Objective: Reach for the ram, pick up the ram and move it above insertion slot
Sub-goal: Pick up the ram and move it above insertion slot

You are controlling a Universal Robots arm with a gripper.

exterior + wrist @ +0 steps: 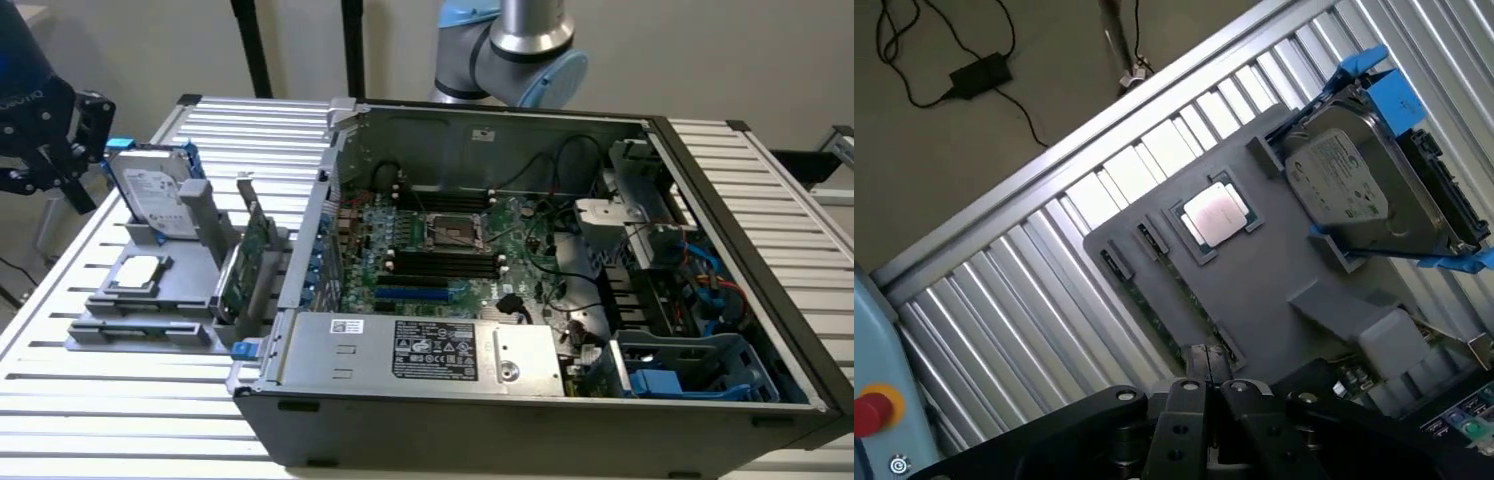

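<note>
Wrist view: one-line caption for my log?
Gripper poised near the ram in its grey holder, beside a CPU and a blue-framed hard drive.

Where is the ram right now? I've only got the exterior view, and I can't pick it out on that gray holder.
Observer: In the wrist view the ram shows as a thin green strip in a slot of the gray holder, right beside the processor chip.
Operator: Is the gripper lined up with it?
Observer: Roughly: the gripper appears in line with one end of the ram, which is in its slot, not picked up.
</note>
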